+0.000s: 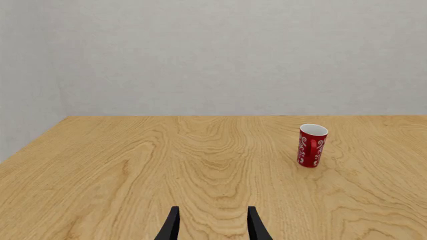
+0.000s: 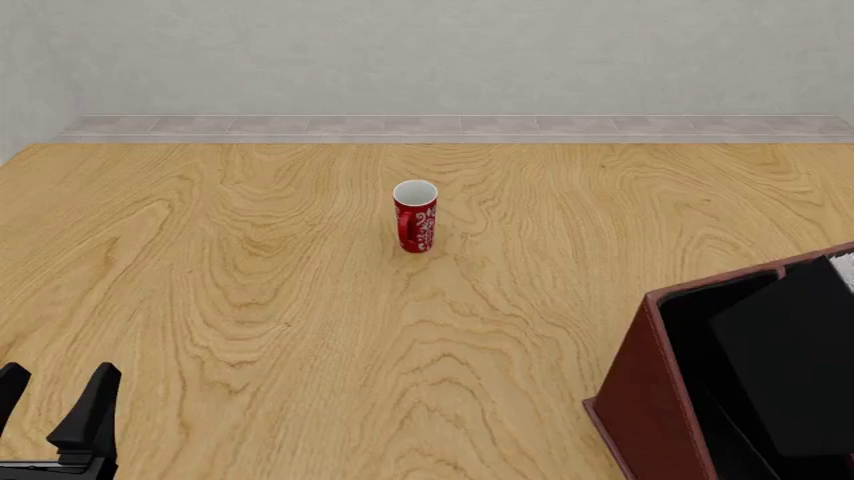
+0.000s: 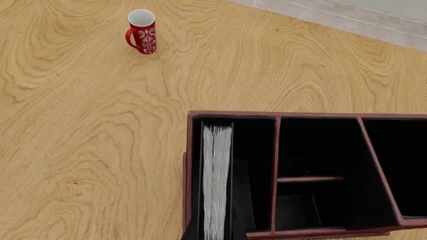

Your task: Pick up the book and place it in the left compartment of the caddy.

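The thick black hardcover book (image 3: 217, 182) stood on edge inside the big dark reddish-brown caddy (image 3: 230, 114), its white page edge facing up. In the right wrist view it sat in the lower middle of the frame, within the left compartment (image 3: 257, 165), the black-lined section bounded by a thin reddish-brown divider (image 3: 275, 172), and it lay against that section's outer wall. Smaller sections lay across the divider toward the right of the frame. In the front view the caddy (image 2: 650, 385) filled the lower right corner, with a dark slab showing inside it (image 2: 794, 360) that was the book's plain cover, leaning slightly.

A red ceramic cup (image 2: 416, 216) with white patterning stood upright on the light wooden table (image 2: 240, 260), near the centre of the front view and well apart from the caddy.

The left gripper (image 2: 54, 405) sat at the lower left corner of the front view, above the table, its two black fingers spread apart with nothing between them; the left wrist view showed the same open gap at the bottom centre (image 1: 212, 222).

The right gripper's fingers appeared at the bottom of the right wrist view, on either side of the book.
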Controlling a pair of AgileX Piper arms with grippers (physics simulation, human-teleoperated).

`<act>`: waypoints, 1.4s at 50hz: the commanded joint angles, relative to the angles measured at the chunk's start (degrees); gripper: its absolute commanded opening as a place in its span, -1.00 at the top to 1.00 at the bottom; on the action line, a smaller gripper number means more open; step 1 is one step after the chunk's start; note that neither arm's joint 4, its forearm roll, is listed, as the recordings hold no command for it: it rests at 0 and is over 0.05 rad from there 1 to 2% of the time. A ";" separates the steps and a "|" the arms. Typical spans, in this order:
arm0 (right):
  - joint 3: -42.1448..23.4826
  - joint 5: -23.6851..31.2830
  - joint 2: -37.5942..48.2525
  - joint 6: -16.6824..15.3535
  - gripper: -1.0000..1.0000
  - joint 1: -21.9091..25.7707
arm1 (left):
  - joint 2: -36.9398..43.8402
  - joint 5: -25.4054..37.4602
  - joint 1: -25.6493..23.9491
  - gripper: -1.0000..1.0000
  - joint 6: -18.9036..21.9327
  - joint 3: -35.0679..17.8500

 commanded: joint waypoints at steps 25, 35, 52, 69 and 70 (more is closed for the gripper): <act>1.70 0.00 -0.78 0.02 1.00 -2.03 | -0.32 0.33 -0.02 -1.00 0.04 -0.06; 2.10 0.00 -0.86 0.31 1.00 -1.88 | -0.31 0.33 -0.02 -1.00 0.04 -0.06; 1.58 0.00 -0.49 0.25 1.00 -2.14 | -0.32 0.33 -0.01 -1.00 0.05 -0.06; 1.79 0.00 -0.59 0.10 1.00 -2.75 | -0.31 0.33 -0.02 -1.00 0.05 -0.06; 1.86 0.00 -0.60 0.13 1.00 -2.76 | -0.32 0.33 -0.03 -1.00 0.05 -0.06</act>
